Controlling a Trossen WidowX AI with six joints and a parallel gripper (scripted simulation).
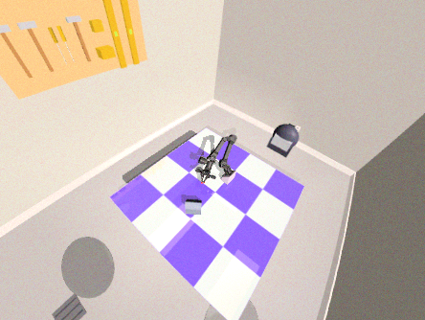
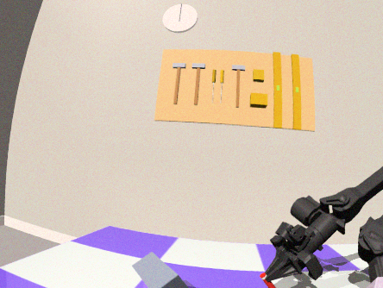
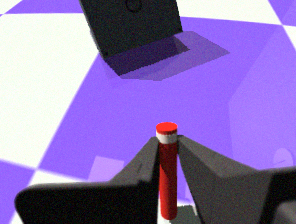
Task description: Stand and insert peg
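The red peg (image 1: 202, 182) (image 2: 269, 284) (image 3: 168, 180) has a white band near its upper end. My gripper (image 2: 266, 277) (image 3: 166, 141) is shut on it close to that band. The peg's plain end points down and leans back under the gripper in the exterior view. Whether that end touches the table cannot be told. The sloped panel (image 1: 193, 207) (image 2: 154, 268) (image 3: 137, 32) stands in front of the gripper, apart from the peg. Its dark face is toward me in the wrist view, and its round hole (image 3: 133, 5) shows near the top edge of the frame.
The table top has a purple and white checkered pattern (image 1: 192, 251) (image 2: 207, 254) (image 3: 45, 60). The panel's shadow (image 3: 200, 47) falls beside its base. The arm's base stands behind the gripper. A tool board (image 1: 96, 79) (image 2: 235, 118) hangs on the wall, away from the arm.
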